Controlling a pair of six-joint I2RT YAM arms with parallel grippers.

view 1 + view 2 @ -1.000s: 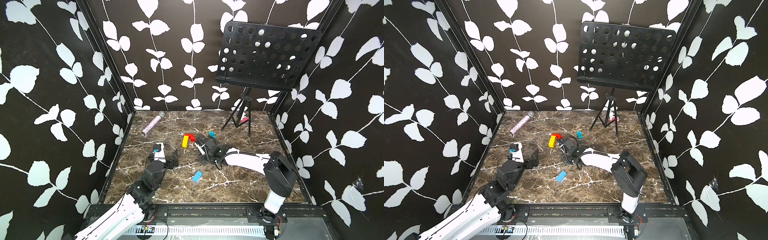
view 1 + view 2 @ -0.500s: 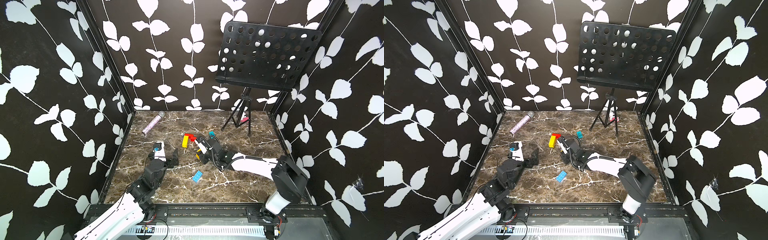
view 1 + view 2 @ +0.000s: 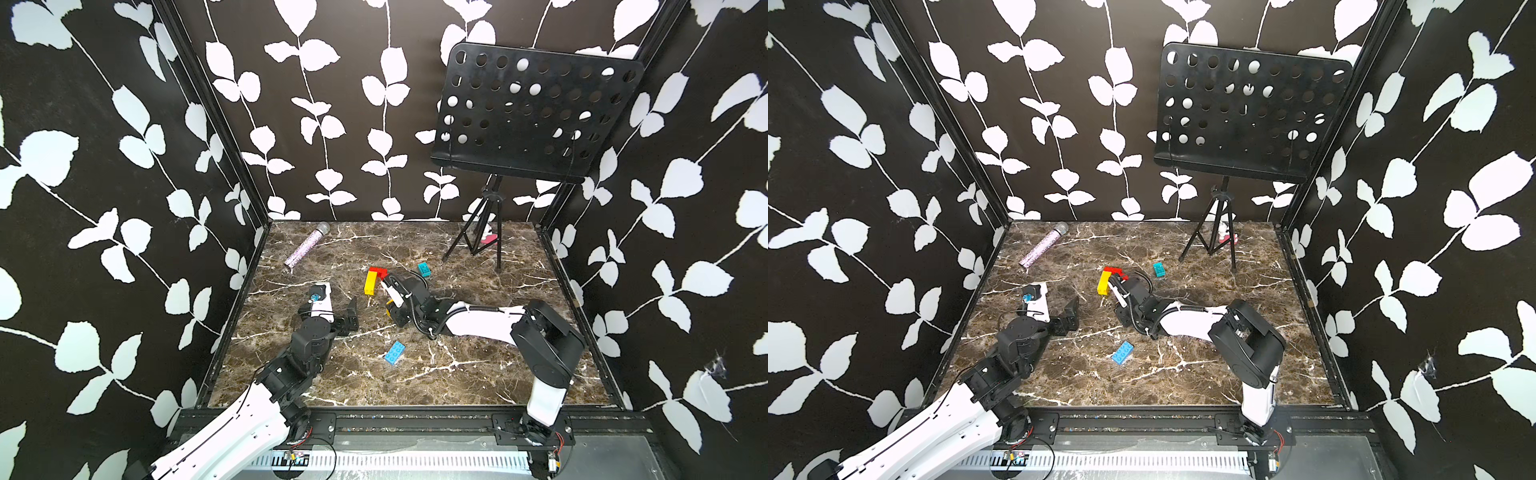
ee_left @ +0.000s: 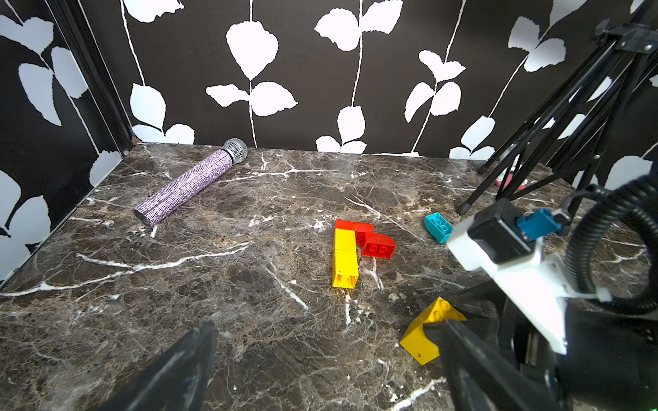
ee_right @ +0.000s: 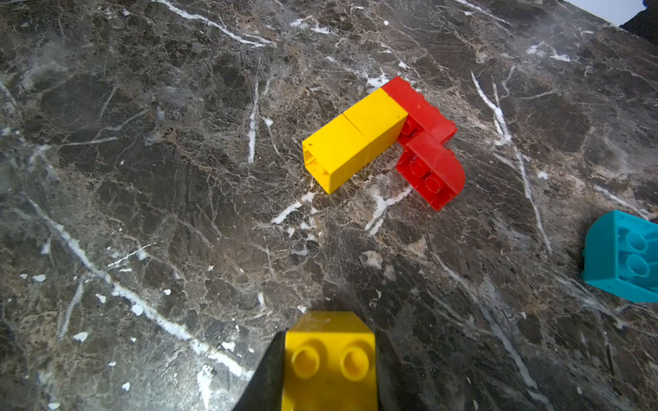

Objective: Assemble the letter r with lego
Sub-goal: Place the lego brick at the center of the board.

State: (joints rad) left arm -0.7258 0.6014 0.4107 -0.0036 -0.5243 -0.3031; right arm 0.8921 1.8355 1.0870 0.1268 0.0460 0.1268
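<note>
Tabletop [image 3: 457, 374] – the r is partly built. Two yellow bricks are joined end to end as a yellow stem [image 5: 352, 142] lying flat. Two red bricks [image 5: 429, 156] are fixed at its far end and hook off to one side, so stem and arch already read as the letter.

The right gripper [image 5: 324, 373] has its jaws narrowed onto a third yellow brick [image 5: 329, 341], studs toward the wrist camera. It is held near the stem's open end but apart from it. The likely step in hand is lengthening the stem, and that brick is not yet pressed on.

The left gripper [image 4: 324, 341] has its jaws wide and empty, raised well above the table, off to the left of the build.

Loose pieces – the blue brick [image 3: 395, 353] lies nearer the front edge, well apart from the build. The teal brick [image 3: 424, 269] sits just beyond the right wrist. Neither is placed, and whether the letter needs them cannot be told. Only three yellow bricks show. The purple microphone [image 3: 305, 249] lies off by the back corner.
</note>
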